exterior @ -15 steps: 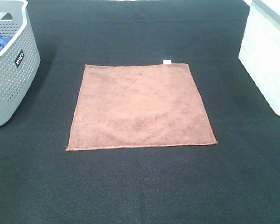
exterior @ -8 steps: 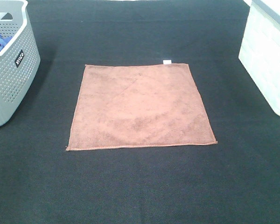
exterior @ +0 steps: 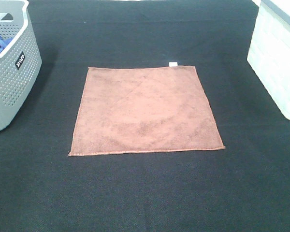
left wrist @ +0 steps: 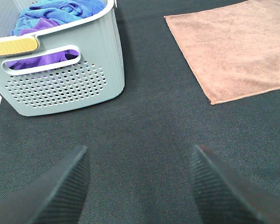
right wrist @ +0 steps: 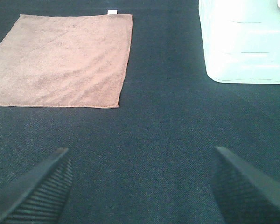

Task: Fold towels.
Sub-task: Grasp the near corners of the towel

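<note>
The reddish-brown towel [exterior: 142,110] lies spread flat and unfolded on the black table, with a small white tag [exterior: 173,64] on its far edge. It also shows in the left wrist view [left wrist: 233,46] and the right wrist view [right wrist: 63,58]. My left gripper [left wrist: 140,186] is open and empty, over bare cloth between the grey basket and the towel's near left corner. My right gripper [right wrist: 140,186] is open and empty, well short of the towel's near right corner. Neither gripper shows in the exterior high view.
A grey perforated basket [exterior: 12,72] stands at the left, holding blue and purple cloths [left wrist: 56,14]. A white bin [exterior: 278,58] stands at the right and also shows in the right wrist view [right wrist: 245,42]. The black table cover [exterior: 145,193] runs all around the towel.
</note>
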